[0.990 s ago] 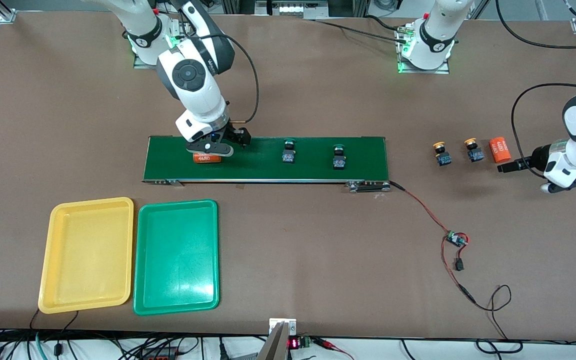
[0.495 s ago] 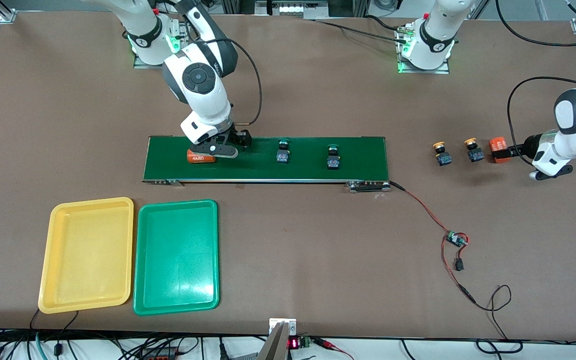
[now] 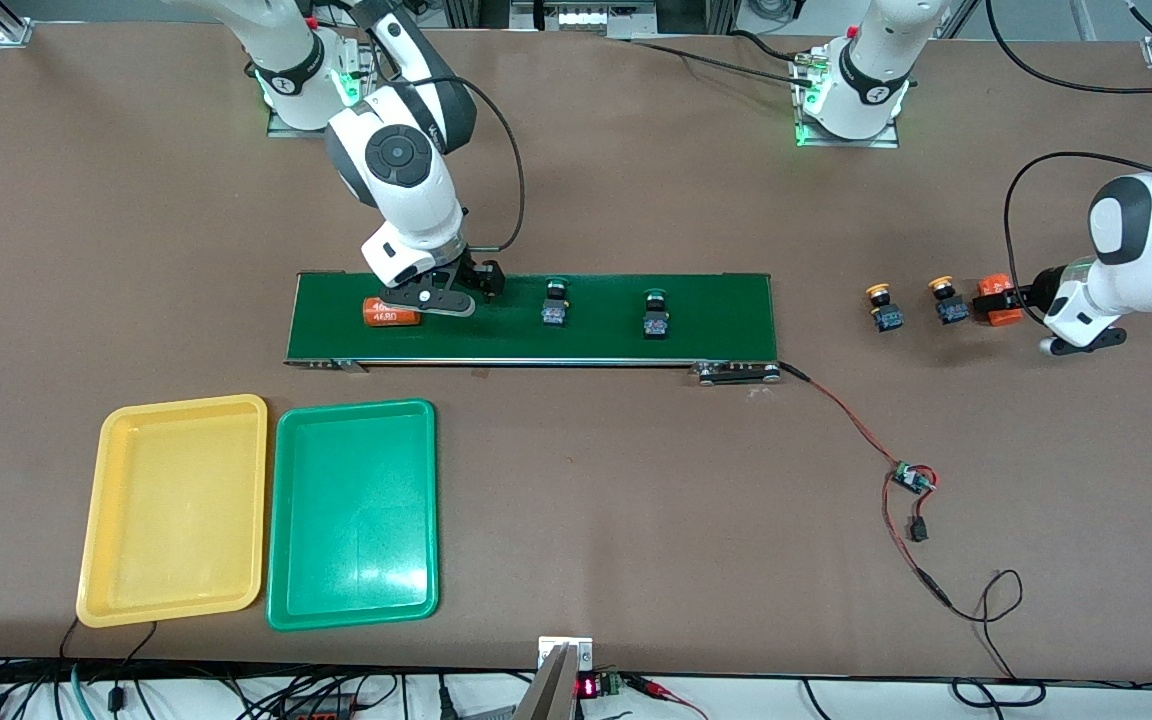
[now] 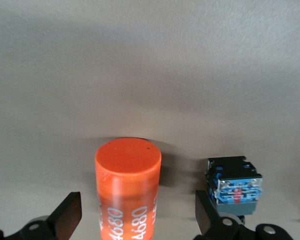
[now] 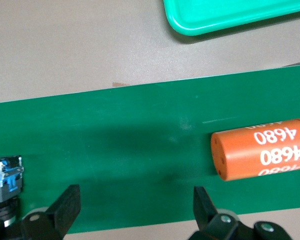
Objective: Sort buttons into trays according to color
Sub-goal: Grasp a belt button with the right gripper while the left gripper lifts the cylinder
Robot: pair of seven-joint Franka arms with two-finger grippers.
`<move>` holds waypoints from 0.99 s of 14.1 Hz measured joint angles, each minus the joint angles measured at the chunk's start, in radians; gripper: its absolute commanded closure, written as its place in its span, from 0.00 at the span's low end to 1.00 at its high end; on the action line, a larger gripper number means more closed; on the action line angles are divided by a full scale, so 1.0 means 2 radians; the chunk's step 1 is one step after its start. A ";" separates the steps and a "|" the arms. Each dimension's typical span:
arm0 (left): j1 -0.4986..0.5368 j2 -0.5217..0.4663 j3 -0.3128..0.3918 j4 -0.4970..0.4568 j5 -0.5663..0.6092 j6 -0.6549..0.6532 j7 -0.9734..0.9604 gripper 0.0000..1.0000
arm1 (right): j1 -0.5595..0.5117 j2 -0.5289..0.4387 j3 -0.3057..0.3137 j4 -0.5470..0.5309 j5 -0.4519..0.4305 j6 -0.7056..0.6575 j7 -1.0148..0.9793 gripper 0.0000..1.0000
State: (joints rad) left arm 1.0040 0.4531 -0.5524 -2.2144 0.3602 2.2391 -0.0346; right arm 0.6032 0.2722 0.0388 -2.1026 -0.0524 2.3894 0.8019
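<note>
You see the right gripper [image 3: 433, 300] spread wide over the conveyor belt [image 3: 716, 320], empty, beside an orange cylinder [image 3: 388, 313]. Two green buttons [image 3: 553, 303] ride mid-belt. The left gripper [image 4: 135, 225] straddles a second cylinder [image 3: 996, 301], unclenched; yellow buttons [image 3: 882, 308] sit beside it. The trays [image 3: 176, 505] lie near the table's front edge.

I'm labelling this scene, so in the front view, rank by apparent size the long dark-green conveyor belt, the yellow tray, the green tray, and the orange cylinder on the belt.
1. Long dark-green conveyor belt.
2. Shallow yellow plastic tray and shallow green plastic tray: they look alike, so no ranking.
3. Orange cylinder on the belt, partly covered by the right gripper.
</note>
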 measured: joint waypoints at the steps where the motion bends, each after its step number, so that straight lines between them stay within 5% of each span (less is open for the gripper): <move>1: 0.001 0.004 0.002 -0.001 0.007 0.004 0.000 0.07 | 0.000 0.000 0.000 0.001 0.000 0.000 0.000 0.00; 7: 0.005 0.009 0.005 -0.001 0.017 0.011 0.000 0.88 | 0.003 0.017 0.000 0.049 0.001 -0.004 0.015 0.00; 11: 0.005 0.007 0.000 0.006 0.018 0.002 0.001 1.00 | 0.021 0.030 0.001 0.070 0.002 -0.009 0.040 0.00; 14: 0.001 -0.009 -0.056 0.034 0.018 -0.055 0.003 1.00 | 0.037 0.046 0.002 0.077 0.002 -0.009 0.057 0.00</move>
State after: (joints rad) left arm 1.0063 0.4348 -0.6646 -2.1472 0.3963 2.1296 -0.0287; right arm 0.6766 0.3647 0.0421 -1.9492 -0.0480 2.3712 0.9153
